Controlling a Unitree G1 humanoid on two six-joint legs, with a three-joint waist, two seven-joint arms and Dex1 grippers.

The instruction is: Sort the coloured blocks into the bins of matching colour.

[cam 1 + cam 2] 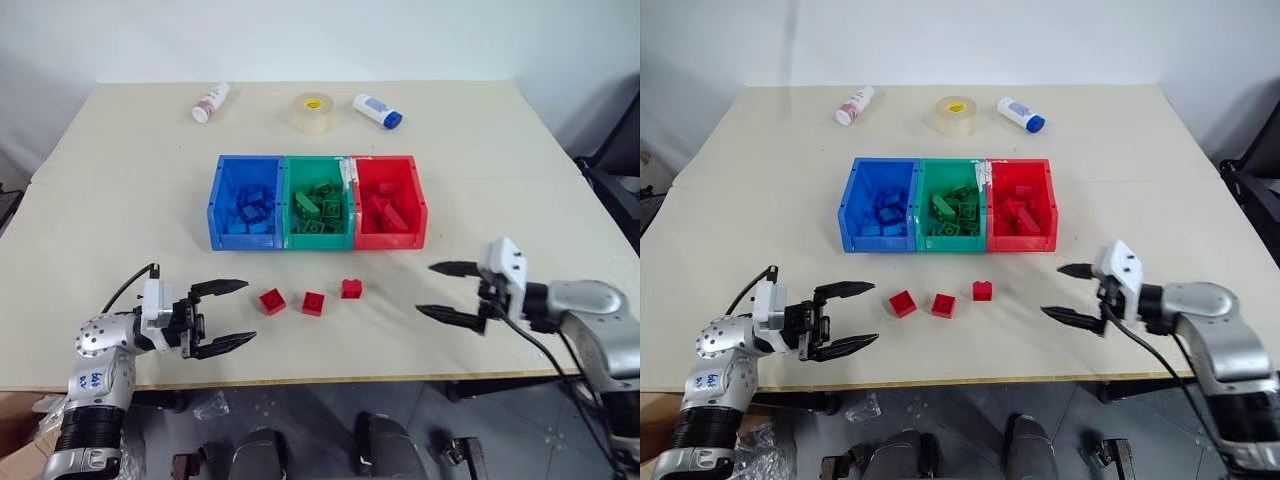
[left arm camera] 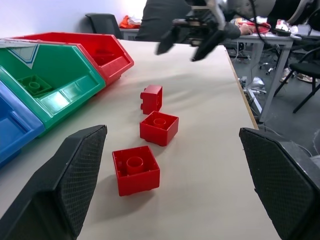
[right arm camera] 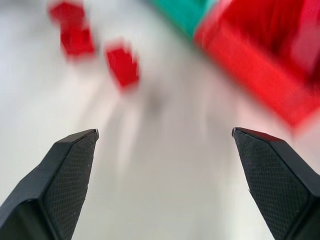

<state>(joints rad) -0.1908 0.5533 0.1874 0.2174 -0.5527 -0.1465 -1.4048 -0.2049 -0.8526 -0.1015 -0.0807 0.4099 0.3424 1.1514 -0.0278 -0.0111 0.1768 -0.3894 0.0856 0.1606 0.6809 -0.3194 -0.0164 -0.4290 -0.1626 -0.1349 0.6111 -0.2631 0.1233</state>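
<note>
Red studded plastic bricks, three of them (image 1: 272, 300) (image 1: 313, 303) (image 1: 351, 288), are lying in a loose row on the pale tabletop (image 1: 120, 200), just in front of the blue plastic bin (image 1: 215, 205), green plastic bin (image 1: 287, 205) and red plastic bin (image 1: 420, 205), all already holding bricks. In the head views, the left gripper (image 1: 225, 316) is hovering with jaws spread wide and empty, near the leftmost brick; the right gripper (image 1: 447, 291) is hanging equally wide and empty, right of the row. In the left wrist view, the nearest brick (image 2: 135, 169) is sitting between the black fingers (image 2: 75, 170). The right wrist view is showing blurred bricks ahead. Judging from this, the right arm should be moving in on the rightmost brick before closing
</note>
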